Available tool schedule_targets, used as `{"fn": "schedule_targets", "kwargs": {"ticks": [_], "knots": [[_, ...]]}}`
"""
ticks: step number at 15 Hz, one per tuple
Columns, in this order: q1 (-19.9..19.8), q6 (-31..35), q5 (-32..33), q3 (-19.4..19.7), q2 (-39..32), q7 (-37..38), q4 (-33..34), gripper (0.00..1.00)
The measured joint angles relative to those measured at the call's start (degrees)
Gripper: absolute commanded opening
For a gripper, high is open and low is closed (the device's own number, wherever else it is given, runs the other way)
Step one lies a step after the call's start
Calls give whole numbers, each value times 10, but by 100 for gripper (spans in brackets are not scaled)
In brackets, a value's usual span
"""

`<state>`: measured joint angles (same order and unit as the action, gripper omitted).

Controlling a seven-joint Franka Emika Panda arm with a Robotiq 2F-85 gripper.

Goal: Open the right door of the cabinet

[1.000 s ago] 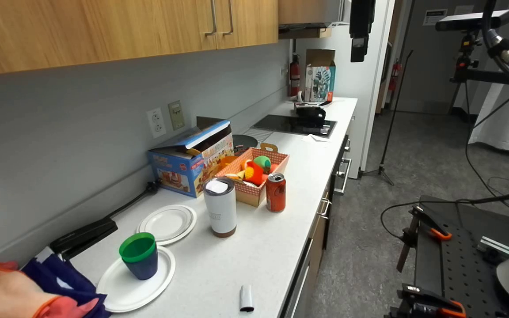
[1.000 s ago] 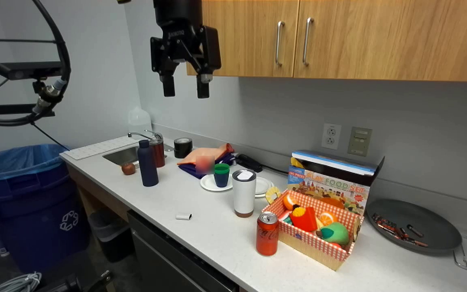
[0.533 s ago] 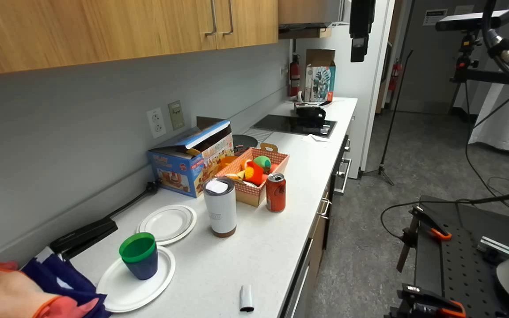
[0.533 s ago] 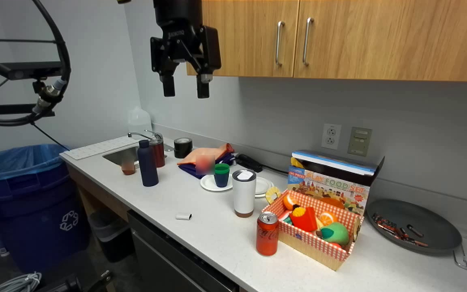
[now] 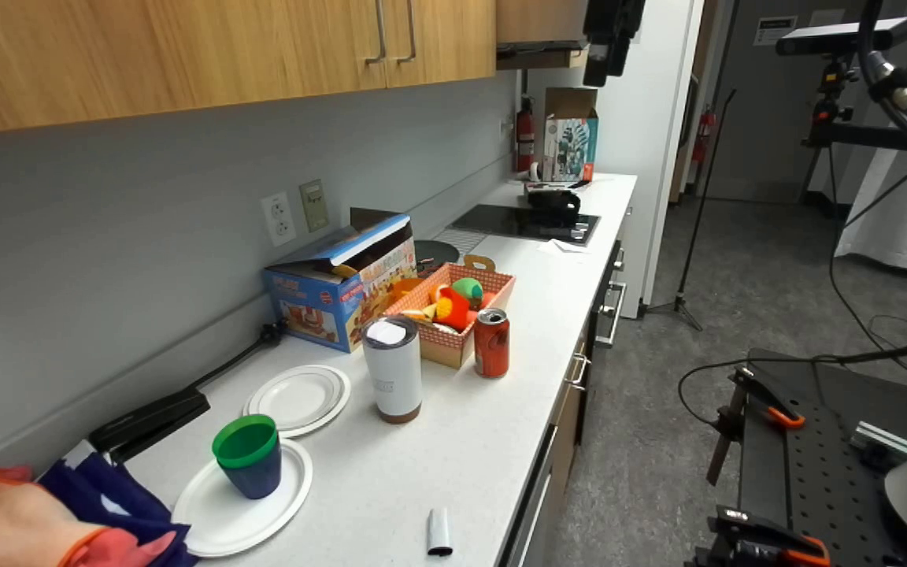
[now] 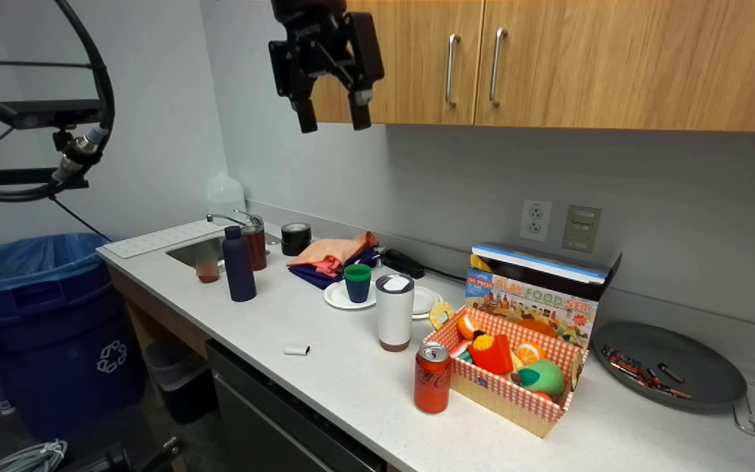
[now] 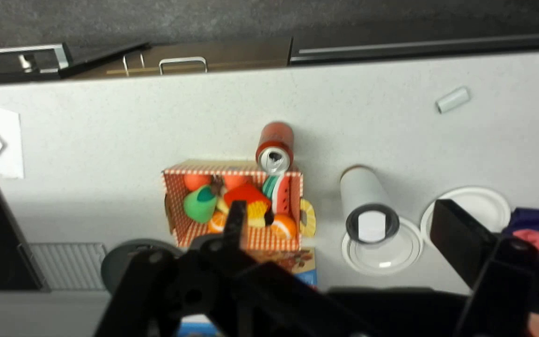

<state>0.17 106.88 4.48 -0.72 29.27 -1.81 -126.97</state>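
Your tool (image 6: 333, 119) hangs with its fingers spread, pointing down but tilted a little off vertical. You have it well above the level of the counter (image 6: 351, 380) and apart from the cabinet (image 5: 225, 51). On that cabinet, in both exterior views, you see the right door (image 6: 639, 65) closed, flush beside its matching neighbour (image 6: 410, 65): a flat honey-brown panel with a slim, vertical silver bar handle (image 6: 496, 67) near its inner edge.

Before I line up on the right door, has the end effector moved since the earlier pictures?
Yes: in an exterior view, the end effector has shifted up and picture-right, nearer the right door.
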Motion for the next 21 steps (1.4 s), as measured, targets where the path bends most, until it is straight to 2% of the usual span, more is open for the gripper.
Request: {"fn": "schedule_targets", "kwargs": {"ticks": [6, 12, 17, 21], "knots": [[-19, 132, 65, -2, -7, 48, 39, 100], [-27, 226, 100, -6, -68, 63, 87, 100], [-27, 281, 111, -14, -155, 86, 150, 100], [-27, 293, 127, -14, -220, 130, 204, 100]]}}
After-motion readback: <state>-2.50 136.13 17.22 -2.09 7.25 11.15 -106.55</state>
